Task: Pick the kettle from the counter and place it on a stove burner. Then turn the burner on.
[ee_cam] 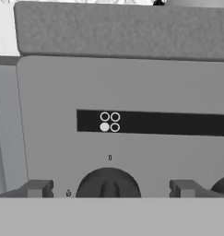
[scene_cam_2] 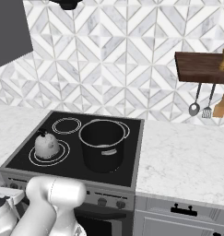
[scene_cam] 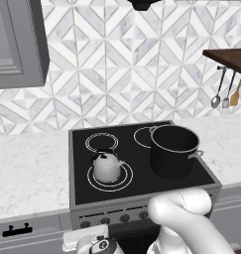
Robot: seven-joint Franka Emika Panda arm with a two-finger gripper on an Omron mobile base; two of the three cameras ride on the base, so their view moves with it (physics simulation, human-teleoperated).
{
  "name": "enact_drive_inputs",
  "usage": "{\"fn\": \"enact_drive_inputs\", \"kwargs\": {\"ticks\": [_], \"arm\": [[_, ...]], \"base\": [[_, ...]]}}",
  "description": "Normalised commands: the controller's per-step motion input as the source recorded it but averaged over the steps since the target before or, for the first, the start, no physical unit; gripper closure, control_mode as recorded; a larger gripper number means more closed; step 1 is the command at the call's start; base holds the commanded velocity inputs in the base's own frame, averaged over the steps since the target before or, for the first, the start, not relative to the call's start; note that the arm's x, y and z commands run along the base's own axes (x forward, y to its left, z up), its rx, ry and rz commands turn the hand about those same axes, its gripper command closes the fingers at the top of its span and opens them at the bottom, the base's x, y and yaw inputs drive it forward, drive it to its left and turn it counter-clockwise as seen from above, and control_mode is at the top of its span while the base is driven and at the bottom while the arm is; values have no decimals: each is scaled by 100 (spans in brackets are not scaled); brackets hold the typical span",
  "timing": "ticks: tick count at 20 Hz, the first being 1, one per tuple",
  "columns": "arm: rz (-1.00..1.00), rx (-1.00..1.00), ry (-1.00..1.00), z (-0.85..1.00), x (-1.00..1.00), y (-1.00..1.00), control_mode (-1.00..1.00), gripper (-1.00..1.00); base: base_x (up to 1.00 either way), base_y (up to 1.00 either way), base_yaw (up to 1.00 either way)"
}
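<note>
at the front panel of the stove, low and close to the base, the gripper (ee_cam: 109,189) faces a dark round knob (ee_cam: 108,185), its two finger tips (ee_cam: 37,189) standing wide apart on either side of the knob and closed on nothing. whether the tips touch the panel cannot be told. in the hand view a small flame mark sits just left of the knob, a small mark just above it, and higher up a black strip (ee_cam: 152,122) carries four small circles in a square, the lower left one filled white. a second knob (ee_cam: 222,186) shows at the right edge. in the left base view the white arm (scene_cam: 191,223) bends down in front of the stove's knob row (scene_cam: 114,218), with the hand at the bottom edge. beyond, on the black glass cooktop (scene_cam: 142,173), the kettle (scene_cam: 107,167) stands upright inside the stove burner (scene_cam: 110,177), the large double ring at the front left; in the right base view the same kettle (scene_cam_2: 47,144) sits on the same ring (scene_cam_2: 50,154), arched handle up. behind it lies the smaller double ring (scene_cam: 101,143), bare. to the right a large black pot (scene_cam: 173,150) stands on the cooktop, well apart from the kettle. the counter (scene_cam: 28,173) flanks the stove on both sides. farthest back, a patterned tile wall (scene_cam: 122,64), and at right a dark wooden shelf (scene_cam_2: 201,67) with utensils (scene_cam_2: 206,103) hanging under it.
</note>
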Motion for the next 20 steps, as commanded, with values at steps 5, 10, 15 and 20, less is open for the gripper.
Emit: {"fn": "enact_drive_inputs", "kwargs": {"ticks": [5,10,15,20], "arm": [[0,-1,0,-7,0,0,-100,-100],[0,0,0,-2,0,0,-100,-100],[0,0,0,0,0,0,-100,100],[0,0,0,1,1,0,-100,100]], "base": [[0,0,0],[0,0,0],[0,0,0],[0,0,0]]}}
